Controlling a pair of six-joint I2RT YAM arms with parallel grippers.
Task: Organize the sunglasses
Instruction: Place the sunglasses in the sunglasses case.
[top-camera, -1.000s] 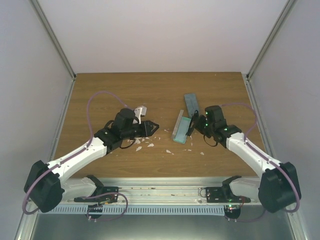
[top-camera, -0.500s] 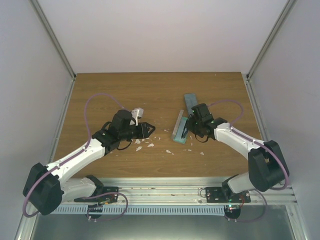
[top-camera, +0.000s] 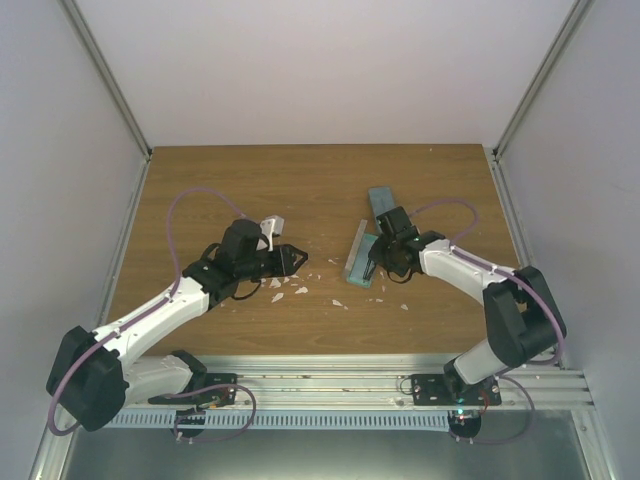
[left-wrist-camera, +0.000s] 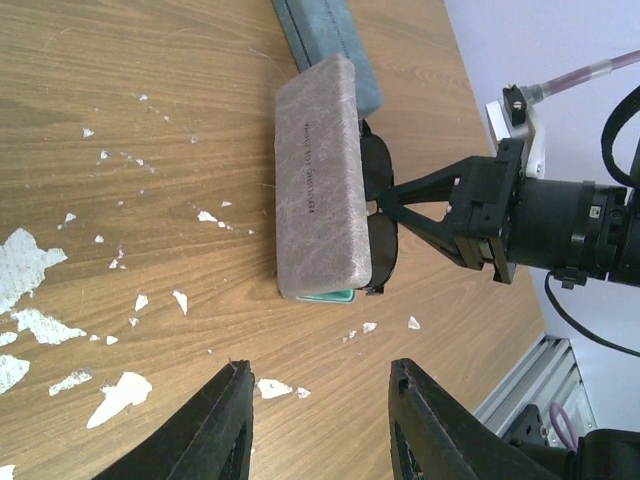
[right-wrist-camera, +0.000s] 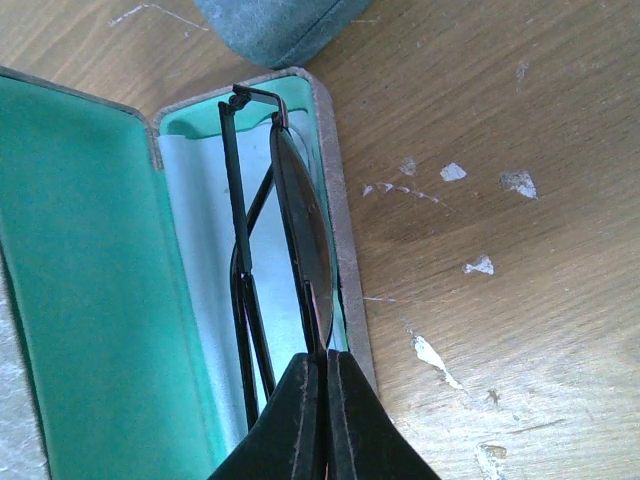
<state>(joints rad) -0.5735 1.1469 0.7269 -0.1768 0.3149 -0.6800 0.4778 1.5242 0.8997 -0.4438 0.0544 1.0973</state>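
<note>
While the left claw (left-wrist-camera: 320, 395) hangs empty on the near left, its fingers partly open above the paint-flecked wooden table (top-camera: 300, 190), the right claw (right-wrist-camera: 322, 365) is pinched tight on the bridge of the dark-lensed sunglasses (right-wrist-camera: 300, 240). They stand on edge inside the open case (right-wrist-camera: 90, 260), over its pale cloth (right-wrist-camera: 200, 230), along the case's right wall. Just beyond the open case's far end lies a closed blue-grey case (right-wrist-camera: 270, 25).

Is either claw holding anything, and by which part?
The right gripper pinches the dark sunglasses at the bridge between the lenses; the left gripper is open and empty.
</note>
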